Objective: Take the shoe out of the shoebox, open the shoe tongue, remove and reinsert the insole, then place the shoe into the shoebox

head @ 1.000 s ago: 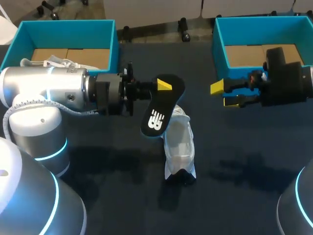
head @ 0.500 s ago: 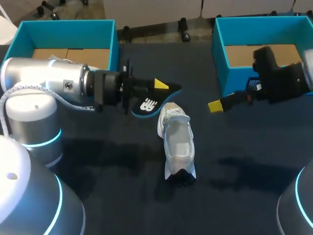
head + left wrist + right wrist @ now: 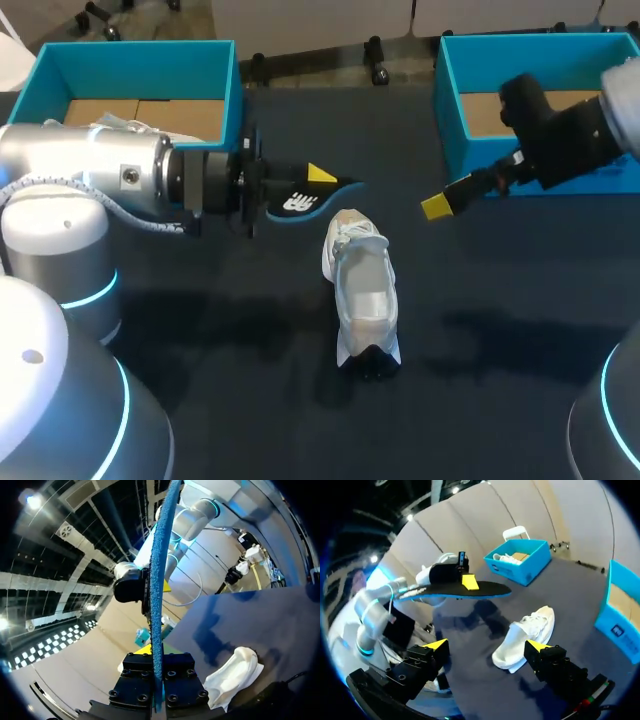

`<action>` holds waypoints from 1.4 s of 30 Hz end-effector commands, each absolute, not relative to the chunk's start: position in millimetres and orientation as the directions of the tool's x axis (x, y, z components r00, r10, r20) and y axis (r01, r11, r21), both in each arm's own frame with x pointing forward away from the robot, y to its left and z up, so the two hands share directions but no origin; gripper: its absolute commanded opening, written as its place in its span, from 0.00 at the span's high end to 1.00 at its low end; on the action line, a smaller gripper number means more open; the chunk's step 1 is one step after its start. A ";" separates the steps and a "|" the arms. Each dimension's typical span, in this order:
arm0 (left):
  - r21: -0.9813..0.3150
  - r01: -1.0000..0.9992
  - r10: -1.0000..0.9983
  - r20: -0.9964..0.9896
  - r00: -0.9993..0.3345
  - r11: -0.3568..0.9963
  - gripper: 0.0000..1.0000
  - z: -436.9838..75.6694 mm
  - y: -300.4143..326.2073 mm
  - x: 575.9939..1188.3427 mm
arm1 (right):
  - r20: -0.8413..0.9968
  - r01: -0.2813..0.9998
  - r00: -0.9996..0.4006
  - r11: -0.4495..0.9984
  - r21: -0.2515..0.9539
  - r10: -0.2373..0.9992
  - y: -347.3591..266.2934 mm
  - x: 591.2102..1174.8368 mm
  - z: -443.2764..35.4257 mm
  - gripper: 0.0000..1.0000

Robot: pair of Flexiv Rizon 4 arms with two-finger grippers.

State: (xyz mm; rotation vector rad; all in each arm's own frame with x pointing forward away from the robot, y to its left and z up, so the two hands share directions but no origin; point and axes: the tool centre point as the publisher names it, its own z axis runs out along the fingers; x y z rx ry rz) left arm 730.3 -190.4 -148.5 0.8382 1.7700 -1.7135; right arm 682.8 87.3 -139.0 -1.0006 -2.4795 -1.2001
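A white shoe (image 3: 362,290) lies on the dark table, toe toward the far edge, with no insole showing inside. My left gripper (image 3: 318,178) is shut on the black insole (image 3: 298,201), which has a blue underside, and holds it in the air just left of the shoe's toe. In the left wrist view the insole (image 3: 159,595) stands edge-on between the fingers, with the shoe (image 3: 232,672) beside and below. My right gripper (image 3: 440,206) hangs open to the right of the shoe, in front of the right shoebox (image 3: 452,95). From the right wrist view, the open gripper (image 3: 486,647) faces the shoe (image 3: 527,635) and the insole (image 3: 455,589).
A second blue shoebox (image 3: 232,90) stands at the back left, with another white shoe (image 3: 120,127) inside. Both boxes have cardboard floors. Dark table surface surrounds the shoe in front and to both sides.
My left gripper has drawn back to the left and turned the insole from face-up to nearly edge-on. The right arm has rolled its gripper.
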 end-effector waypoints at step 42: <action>-0.756 0.655 0.049 -0.654 -0.755 0.004 1.00 -198.5 -174.7 694.3 | -0.174 0.031 -0.970 0.795 0.606 0.170 95.4 697.8 -204.1 0.00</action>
